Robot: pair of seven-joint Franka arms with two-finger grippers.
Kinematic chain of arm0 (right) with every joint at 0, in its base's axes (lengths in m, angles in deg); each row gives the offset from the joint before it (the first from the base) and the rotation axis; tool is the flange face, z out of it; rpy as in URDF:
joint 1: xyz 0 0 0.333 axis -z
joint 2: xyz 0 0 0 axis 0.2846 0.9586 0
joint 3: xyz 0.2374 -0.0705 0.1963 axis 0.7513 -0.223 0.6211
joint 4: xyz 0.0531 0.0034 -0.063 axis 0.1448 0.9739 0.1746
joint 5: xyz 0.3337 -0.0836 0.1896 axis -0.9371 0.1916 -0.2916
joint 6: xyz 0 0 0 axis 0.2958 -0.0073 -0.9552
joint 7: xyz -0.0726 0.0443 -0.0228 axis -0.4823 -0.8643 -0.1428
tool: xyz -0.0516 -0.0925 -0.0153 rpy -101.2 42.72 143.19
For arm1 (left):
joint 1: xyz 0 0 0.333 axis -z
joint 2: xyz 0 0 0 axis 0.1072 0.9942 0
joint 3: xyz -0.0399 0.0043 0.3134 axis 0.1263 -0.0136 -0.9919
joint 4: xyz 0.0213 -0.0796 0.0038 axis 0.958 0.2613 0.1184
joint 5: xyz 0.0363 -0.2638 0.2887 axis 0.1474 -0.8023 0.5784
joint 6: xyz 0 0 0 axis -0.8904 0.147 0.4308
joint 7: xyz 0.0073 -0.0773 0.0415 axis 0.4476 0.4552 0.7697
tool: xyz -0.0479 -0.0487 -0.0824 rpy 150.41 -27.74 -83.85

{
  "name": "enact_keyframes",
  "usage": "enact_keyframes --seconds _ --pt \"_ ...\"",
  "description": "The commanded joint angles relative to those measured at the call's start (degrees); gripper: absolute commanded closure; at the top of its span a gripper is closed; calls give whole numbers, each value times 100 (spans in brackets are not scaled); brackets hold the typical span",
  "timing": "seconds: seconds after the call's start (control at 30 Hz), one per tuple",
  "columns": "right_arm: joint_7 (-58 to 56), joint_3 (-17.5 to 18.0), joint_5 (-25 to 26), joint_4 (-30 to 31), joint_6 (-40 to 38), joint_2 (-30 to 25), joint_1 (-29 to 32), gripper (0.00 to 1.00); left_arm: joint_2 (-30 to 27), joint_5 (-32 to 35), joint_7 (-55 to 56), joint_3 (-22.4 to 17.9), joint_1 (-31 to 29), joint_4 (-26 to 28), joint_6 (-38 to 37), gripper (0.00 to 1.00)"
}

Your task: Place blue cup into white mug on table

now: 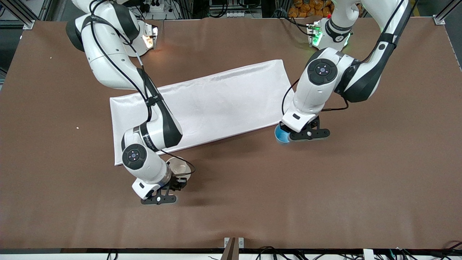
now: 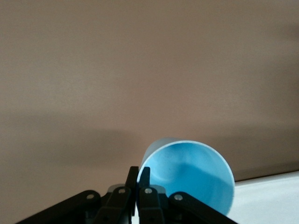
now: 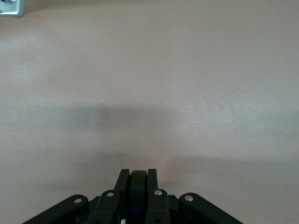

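The blue cup (image 1: 280, 135) is held well above the table (image 1: 325, 202) beside the white cloth's corner, toward the left arm's end. My left gripper (image 1: 289, 134) is shut on its rim. In the left wrist view the gripper (image 2: 139, 175) has one finger inside the blue cup (image 2: 191, 172) and one outside. The white mug (image 1: 179, 167) is held in the air just off the cloth's nearer edge, toward the right arm's end. My right gripper (image 1: 177, 180) holds it low above the table. In the right wrist view this gripper (image 3: 137, 173) is shut on the mug's black handle (image 3: 137, 183); the mug's body is hidden there.
A long white cloth (image 1: 216, 104) lies slantwise across the middle of the table, between the two arms; its edge (image 2: 271, 196) shows beside the cup. Bare brown table stretches between the mug and the cup and toward the front camera.
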Motion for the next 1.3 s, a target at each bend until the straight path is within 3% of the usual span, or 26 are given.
enact_keyframes --seconds 0.0,0.13,0.53,1.13,1.27 --pt "-20 -20 118 -317 -203 124 -191 100 -205 -279 -201 59 -57 53 -164 100" --pt "-55 -12 223 -309 -713 -42 -182 100 -250 -419 -297 51 -92 18 -199 100" --pt "-196 -3 444 -28 -1091 -306 -112 100 -241 -446 -518 33 -145 -132 -437 100" --pt "-398 -3 452 1756 -380 -1379 -50 100 -206 -446 -526 33 -145 -132 -437 100" --pt "-442 -3 452 1880 -327 -1467 -50 100 -206 -446 -526 33 -145 -132 -445 100"
